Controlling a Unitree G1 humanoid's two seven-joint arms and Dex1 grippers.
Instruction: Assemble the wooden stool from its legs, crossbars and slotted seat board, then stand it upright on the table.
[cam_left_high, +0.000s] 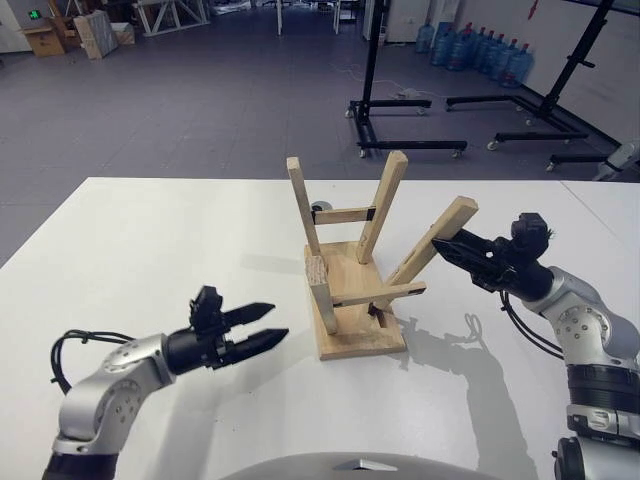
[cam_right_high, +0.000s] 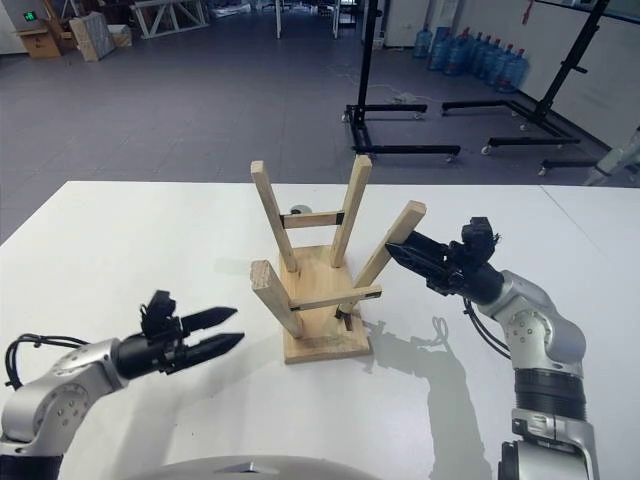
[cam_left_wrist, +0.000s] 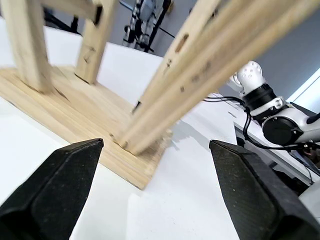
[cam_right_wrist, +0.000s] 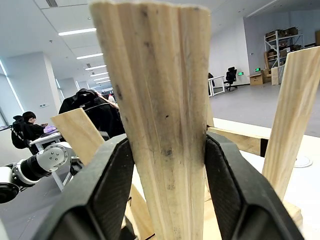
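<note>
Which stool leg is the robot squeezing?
The leg leaning toward the robot's right, clamped in the right gripper; the other three legs stand free.

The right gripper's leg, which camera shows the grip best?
Right wrist view: the right gripper clamps the leg up close. Eye views show it small, from afar; left wrist view shows leg bases.

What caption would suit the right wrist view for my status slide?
Black two-finger right gripper clamped on a pale wooden stool leg, with another wooden leg rising nearby.
</note>
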